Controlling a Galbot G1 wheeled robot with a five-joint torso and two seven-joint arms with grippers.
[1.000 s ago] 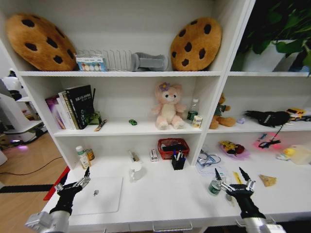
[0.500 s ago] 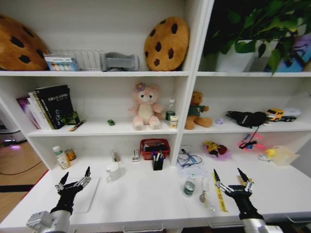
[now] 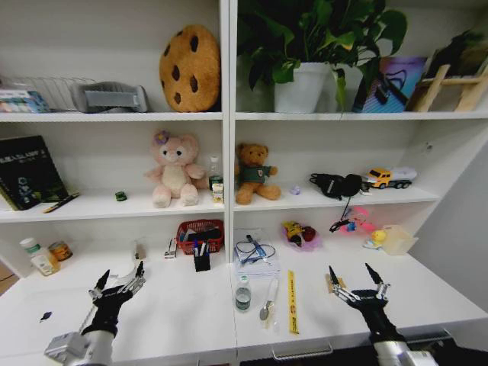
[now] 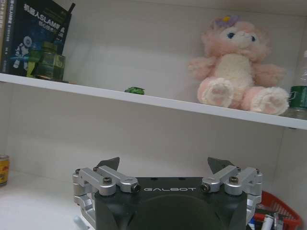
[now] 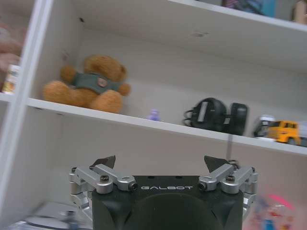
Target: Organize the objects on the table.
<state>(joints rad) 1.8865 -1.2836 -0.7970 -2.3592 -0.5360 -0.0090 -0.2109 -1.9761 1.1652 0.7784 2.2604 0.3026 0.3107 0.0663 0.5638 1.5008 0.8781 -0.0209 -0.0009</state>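
My left gripper (image 3: 118,280) hovers open over the white table (image 3: 175,313) at the front left, holding nothing. My right gripper (image 3: 354,280) hovers open at the front right, also holding nothing. Both show open in the wrist views: left gripper (image 4: 165,165), right gripper (image 5: 163,163). A black pen cup (image 3: 201,259) with pens stands at the back of the table. The tiny green toy car (image 3: 120,196) sits on the middle shelf, the same toy car (image 4: 135,90) left of the pink plush. A flat silver laptop (image 3: 46,315) lies at the far left.
Between the grippers lie a small bottle (image 3: 242,293), a spoon (image 3: 268,299) and a yellow ruler (image 3: 291,301). A red basket (image 3: 200,232) and a cable on papers (image 3: 254,252) sit at the back. Plush toys, a potted plant and a shelf divider (image 3: 226,152) stand above.
The camera has swung to the right, so the whole shelf and table shifted left in the head view. Both grippers keep their place in view and stay open.
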